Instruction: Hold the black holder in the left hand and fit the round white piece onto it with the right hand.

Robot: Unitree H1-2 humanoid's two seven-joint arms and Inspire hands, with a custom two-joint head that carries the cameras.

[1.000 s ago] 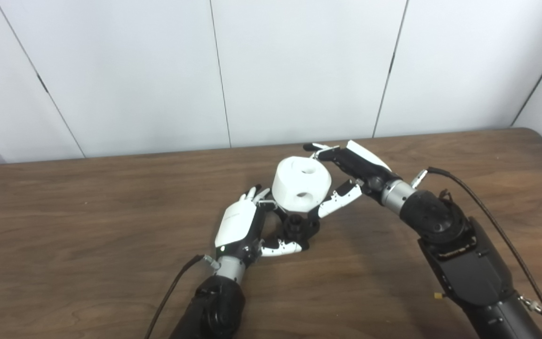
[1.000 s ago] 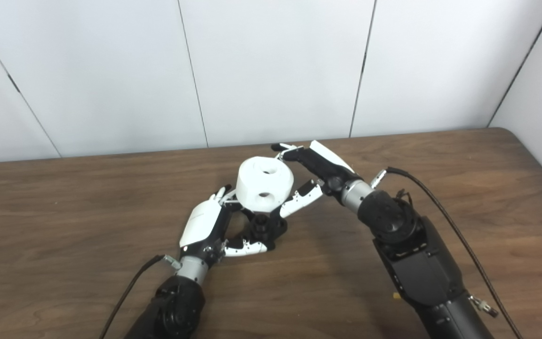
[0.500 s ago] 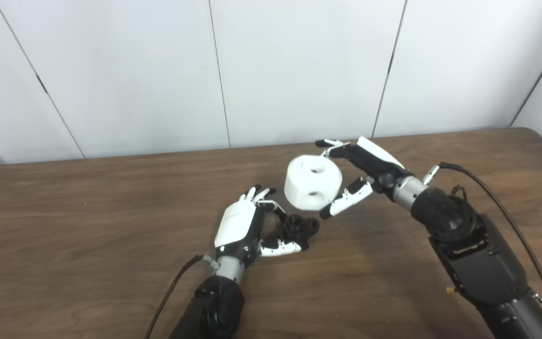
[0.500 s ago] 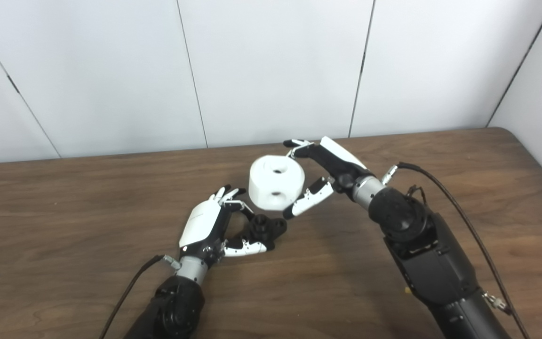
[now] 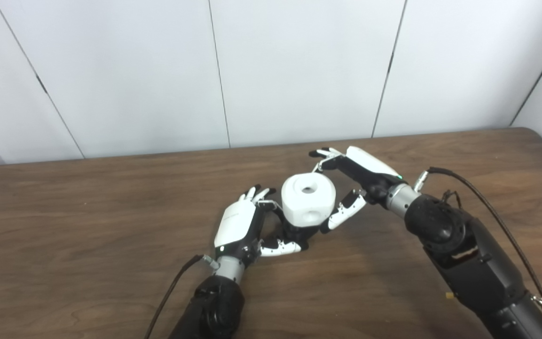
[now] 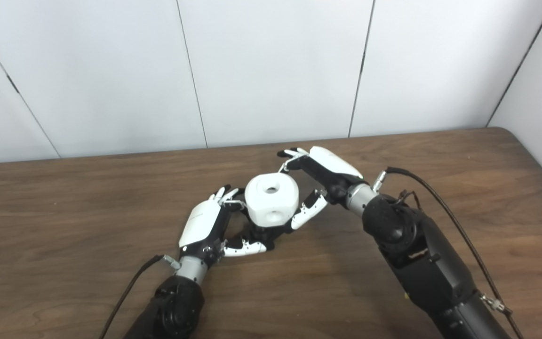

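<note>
White piece sits between both robot hands

likely lab, bare white panel wall, wooden table

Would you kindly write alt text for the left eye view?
The right hand holds a round white piece directly over a black holder gripped by the left hand, on a brown wooden table before a white panelled wall.

Right hand sets white piece on black holder.
</note>
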